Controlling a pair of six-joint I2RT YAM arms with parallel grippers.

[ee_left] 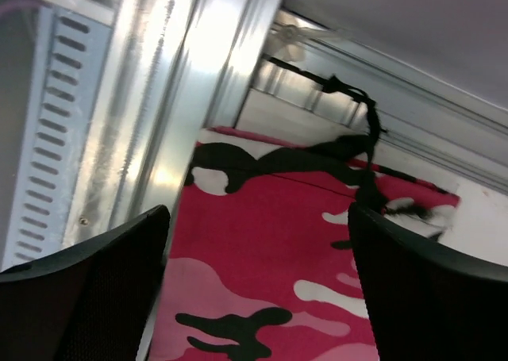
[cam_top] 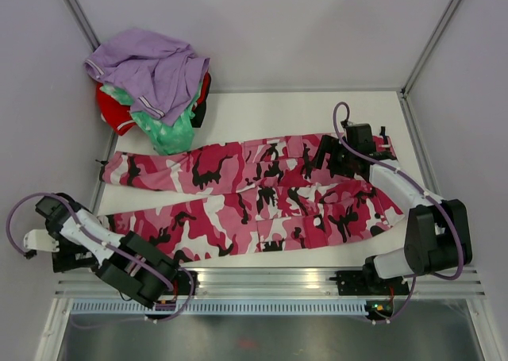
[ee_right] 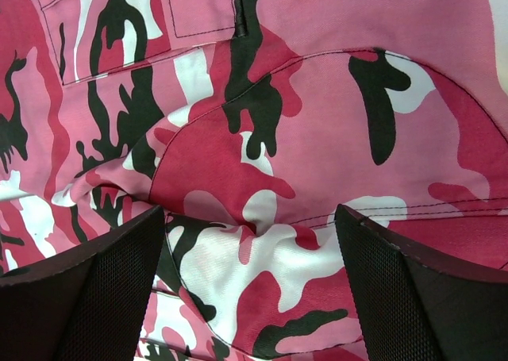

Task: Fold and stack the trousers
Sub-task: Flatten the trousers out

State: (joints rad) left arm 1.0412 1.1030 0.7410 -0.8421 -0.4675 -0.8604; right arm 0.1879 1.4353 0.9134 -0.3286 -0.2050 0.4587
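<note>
The pink camouflage trousers point(cam_top: 262, 190) lie spread full length across the white table point(cam_top: 278, 111), waist to the right and both legs running left, side by side, not laid over each other; no fold shows, so by my reading the folding and stacking are all yet to do; the left gripper point(ee_left: 258, 214) hangs open and empty above the near cuff; the right gripper point(ee_right: 250, 210) stands open over the waist, gripping nothing.
</note>
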